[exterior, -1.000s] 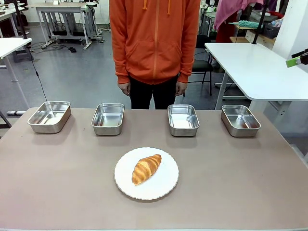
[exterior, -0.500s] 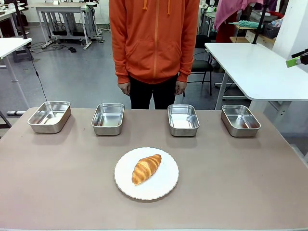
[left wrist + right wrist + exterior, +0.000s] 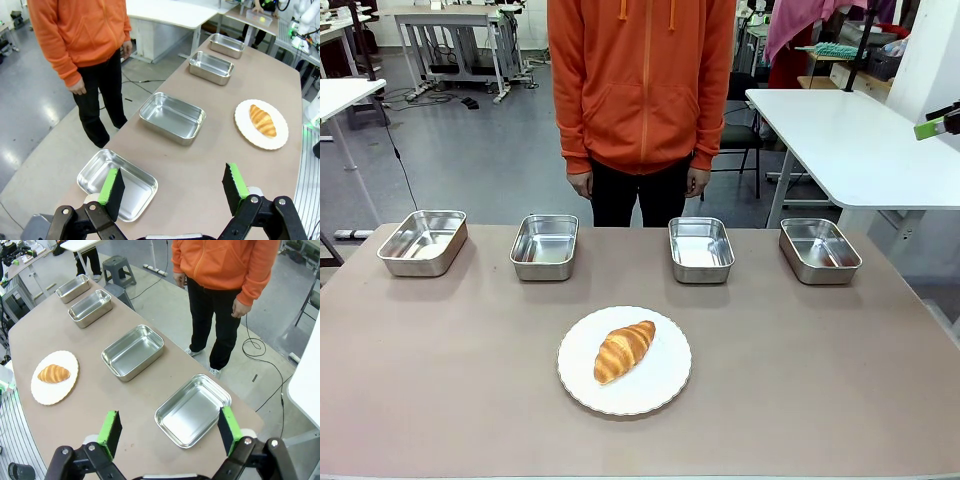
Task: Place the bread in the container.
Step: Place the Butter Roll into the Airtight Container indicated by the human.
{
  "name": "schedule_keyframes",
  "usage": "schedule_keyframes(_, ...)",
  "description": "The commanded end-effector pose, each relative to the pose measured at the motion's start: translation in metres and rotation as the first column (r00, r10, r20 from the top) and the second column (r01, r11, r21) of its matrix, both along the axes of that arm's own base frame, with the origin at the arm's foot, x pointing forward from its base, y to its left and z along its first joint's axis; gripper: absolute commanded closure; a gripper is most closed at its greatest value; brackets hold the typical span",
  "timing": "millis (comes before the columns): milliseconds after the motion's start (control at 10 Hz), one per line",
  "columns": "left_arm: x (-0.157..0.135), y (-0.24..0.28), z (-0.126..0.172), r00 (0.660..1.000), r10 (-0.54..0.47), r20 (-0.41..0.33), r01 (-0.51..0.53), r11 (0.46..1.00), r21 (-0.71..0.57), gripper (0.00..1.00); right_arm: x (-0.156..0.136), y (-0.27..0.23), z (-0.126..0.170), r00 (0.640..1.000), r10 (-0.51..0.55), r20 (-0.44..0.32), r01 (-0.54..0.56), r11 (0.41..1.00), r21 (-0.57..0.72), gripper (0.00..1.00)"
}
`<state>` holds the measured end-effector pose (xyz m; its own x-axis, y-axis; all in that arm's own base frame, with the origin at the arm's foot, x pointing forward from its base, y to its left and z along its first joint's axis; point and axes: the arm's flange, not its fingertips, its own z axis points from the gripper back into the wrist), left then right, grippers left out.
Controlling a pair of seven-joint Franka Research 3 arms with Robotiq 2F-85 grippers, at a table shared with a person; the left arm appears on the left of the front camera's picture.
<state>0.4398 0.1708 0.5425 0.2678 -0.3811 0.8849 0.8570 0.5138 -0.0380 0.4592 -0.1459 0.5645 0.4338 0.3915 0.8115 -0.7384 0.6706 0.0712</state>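
On the brown tabletop [image 3: 820, 380], here's the layout! A person [image 3: 640, 90] in an orange hoodie stands at the far edge, arms down. Four steel pans sit in a row before them, well apart: left-end container [image 3: 422, 242], mid-left container [image 3: 544, 246], mid-right container [image 3: 701, 249], right-end container [image 3: 820, 250]. Nearer, in the middle, a round white plate [image 3: 670, 385] carries the bread [image 3: 624, 350], golden-brown, crescent-shaped, ridged, lying aslant. Left claw [image 3: 172, 185] hangs above the left end, fingers wide apart, gripping nothing. Right claw [image 3: 168, 427] hangs above the right end, likewise spread.
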Motion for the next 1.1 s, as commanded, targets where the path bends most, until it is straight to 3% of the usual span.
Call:
schedule_keyframes(0, -0.001, -0.0002, 0.0017, 1.0, -0.005, 0.013, 0.005, 1.0, -0.001, 0.0, 0.0008, 0.0018, 0.0017, 1.0, 0.002, 0.014, -0.003, 1.0, 0.017, 0.0)
schedule_keyframes(1000, -0.001, -0.0002, 0.0017, 1.0, -0.005, 0.013, 0.005, 1.0, -0.001, 0.0, 0.0008, 0.0018, 0.0017, 1.0, 0.002, 0.014, -0.003, 1.0, 0.017, 0.0)
